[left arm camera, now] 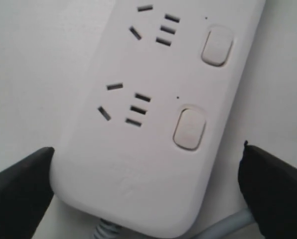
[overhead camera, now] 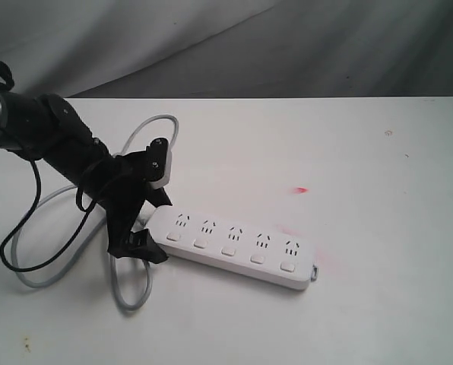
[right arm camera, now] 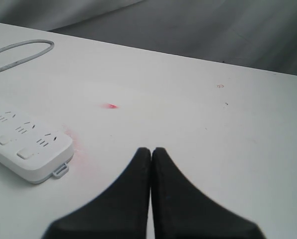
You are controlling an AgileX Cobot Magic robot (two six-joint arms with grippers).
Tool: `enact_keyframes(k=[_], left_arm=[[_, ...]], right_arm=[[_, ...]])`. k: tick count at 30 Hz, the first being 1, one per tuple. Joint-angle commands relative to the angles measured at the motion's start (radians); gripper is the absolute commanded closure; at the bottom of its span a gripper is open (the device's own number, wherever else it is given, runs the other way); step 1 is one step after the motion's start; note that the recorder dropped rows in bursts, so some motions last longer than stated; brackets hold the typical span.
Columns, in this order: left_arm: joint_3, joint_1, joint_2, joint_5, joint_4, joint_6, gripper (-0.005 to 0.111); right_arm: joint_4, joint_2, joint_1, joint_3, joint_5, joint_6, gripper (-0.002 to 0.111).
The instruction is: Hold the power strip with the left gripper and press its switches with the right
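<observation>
Left gripper (overhead camera: 159, 213) straddles the power strip (overhead camera: 234, 242) at lower left, fingers wide, maybe not touching; right gripper (right arm camera: 151, 155) pinched closed, empty.

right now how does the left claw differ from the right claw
Opening: the left claw is open wide, while the right claw is shut, its black fingers pressed together.
Place: the left claw straddles the cord end of the long white plastic power strip; the right claw sits off the strip's other end, over the white table.
Shared: both have black fingers, and neither holds anything.
</observation>
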Motion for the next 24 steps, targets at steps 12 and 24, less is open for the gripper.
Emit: enact_keyframes(k=[12,24], left_arm=[[-0.006,-0.051,0.018,0.048,0.049,-0.014,0.032],[-0.006,-0.051,0.018,0.057,0.049,-0.014,0.040]], right_arm=[[-0.007,-0.005,-0.006,0.003,-0.009,0.000,0.108],[-0.007,-0.005,-0.006,0.003,-0.009,0.000,0.108]])
